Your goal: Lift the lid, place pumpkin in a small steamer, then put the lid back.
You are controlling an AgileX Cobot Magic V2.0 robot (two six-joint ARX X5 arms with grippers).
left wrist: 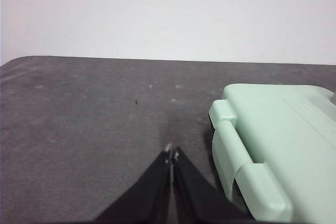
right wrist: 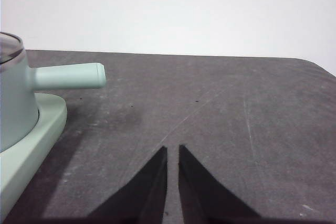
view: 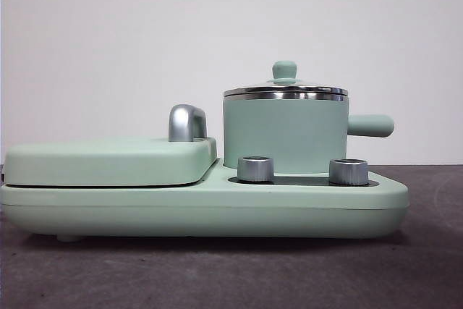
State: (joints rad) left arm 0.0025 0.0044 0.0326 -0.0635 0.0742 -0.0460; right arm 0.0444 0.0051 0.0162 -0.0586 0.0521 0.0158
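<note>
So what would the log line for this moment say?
lid: on pot | pumpkin: not in view | left gripper: shut, empty, beside griddle cover | right gripper: slightly open, empty, over table

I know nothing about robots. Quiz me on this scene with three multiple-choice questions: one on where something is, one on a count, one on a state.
1. Where does the small steamer stand?
A. On the bare table
B. On the wide appliance base, behind its knobs
C. On the flat griddle cover

2. How many silver knobs sit on the base's front?
A. One
B. Two
C. Four

3. What is the state of the lid?
A. Resting on the steamer
B. Held by an end effector
C. Lying on the table

Answers:
1. B: the front view shows the pot on the base's right part, behind the knobs.
2. B: two silver knobs show below the pot.
3. A: its steel rim sits on the pot's rim, knob upward, with no end effector near it.
</note>
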